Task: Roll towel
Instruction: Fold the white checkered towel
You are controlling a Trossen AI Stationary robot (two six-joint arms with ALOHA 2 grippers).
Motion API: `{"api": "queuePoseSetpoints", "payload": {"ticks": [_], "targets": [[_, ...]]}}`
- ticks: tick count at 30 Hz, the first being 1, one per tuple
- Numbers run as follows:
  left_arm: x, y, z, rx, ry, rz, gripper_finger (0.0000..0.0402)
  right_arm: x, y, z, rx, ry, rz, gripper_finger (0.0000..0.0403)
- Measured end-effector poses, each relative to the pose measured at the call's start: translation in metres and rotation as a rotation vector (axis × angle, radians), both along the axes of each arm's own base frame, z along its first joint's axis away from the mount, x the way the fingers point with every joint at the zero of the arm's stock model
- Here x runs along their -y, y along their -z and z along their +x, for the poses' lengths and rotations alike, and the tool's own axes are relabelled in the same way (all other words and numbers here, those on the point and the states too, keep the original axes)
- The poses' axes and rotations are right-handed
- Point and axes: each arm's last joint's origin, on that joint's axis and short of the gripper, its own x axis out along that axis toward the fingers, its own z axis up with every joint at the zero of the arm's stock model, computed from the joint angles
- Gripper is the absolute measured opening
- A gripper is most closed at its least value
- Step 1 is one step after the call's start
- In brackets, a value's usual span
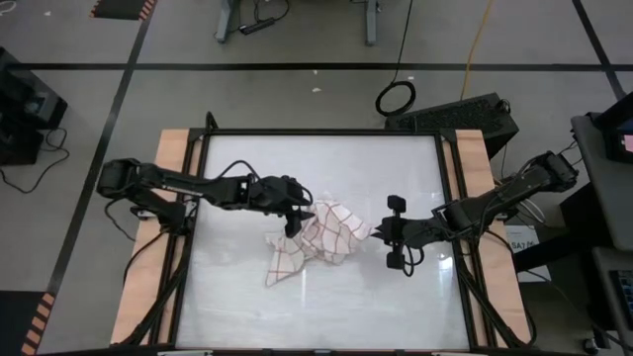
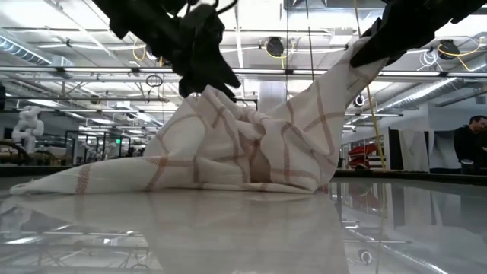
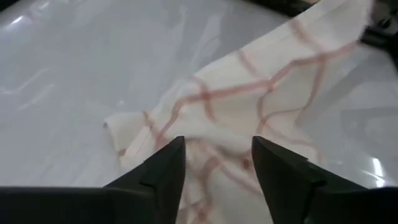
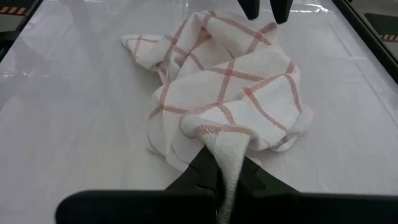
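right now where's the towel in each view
high view: towel, crumpled mid-table between the grippers.
low view: centre heap, one corner lifted up right.
left wrist view: just beyond the fingers.
right wrist view: centre.
Shared landmark: the corner pinched by the right gripper.

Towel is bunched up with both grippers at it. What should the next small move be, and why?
Probably close the left gripper on the fold between its open fingers, then draw away from the right gripper to spread the cloth. The towel lies crumpled in a heap, the right gripper is shut on one corner and holds it raised, and a crumpled towel likely cannot be rolled.
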Motion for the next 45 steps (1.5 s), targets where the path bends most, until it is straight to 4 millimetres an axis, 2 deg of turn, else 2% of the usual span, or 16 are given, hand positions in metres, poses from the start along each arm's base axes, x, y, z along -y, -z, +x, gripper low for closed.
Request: {"api": "queuePoseSetpoints", "payload": {"ticks": [7,12,15,18,21,27,30,33,38,41,45], "targets": [[-0.005,0.011,0.003,-0.055,-0.011,0.004,0.0123,0.000,0.000,0.000,0.000,-0.002,-0.003,0.0000],[-0.005,0.011,0.003,-0.051,-0.019,0.032,0.0065,0.000,0.000,0.000,0.000,-0.001,-0.002,0.0000],[-0.006,0.006,0.001,-0.033,-0.062,0.019,0.0056,0.000,0.000,0.000,0.000,-0.001,-0.001,0.0000],[-0.007,-0.003,-0.004,-0.010,-0.090,0.017,0.0078,0.000,0.000,0.000,-0.001,-0.001,-0.001,0.0000],[-0.006,-0.007,-0.008,-0.008,-0.106,0.002,0.0120,0.000,0.000,0.000,0.000,-0.001,-0.001,0.0000],[-0.007,0.003,-0.007,-0.071,-0.163,-0.026,0.0206,0.000,0.000,0.000,0.000,-0.001,-0.002,0.0000],[-0.007,0.010,-0.005,-0.095,-0.171,-0.044,0.0227,0.000,0.000,0.000,0.005,-0.002,0.000,0.0000],[-0.006,0.011,-0.003,-0.090,-0.158,-0.055,0.0227,0.000,-0.001,0.000,0.008,-0.002,0.001,0.0000],[-0.006,0.014,0.001,-0.084,-0.127,-0.051,0.0182,0.000,-0.001,0.000,0.008,-0.002,0.001,0.0000],[-0.004,0.017,0.003,-0.084,-0.067,-0.037,0.0122,0.000,-0.001,0.000,0.009,-0.002,0.001,0.0000],[-0.002,0.017,0.005,-0.076,-0.035,-0.005,0.0021,0.000,0.000,0.000,0.003,-0.005,-0.006,0.0000]]}}
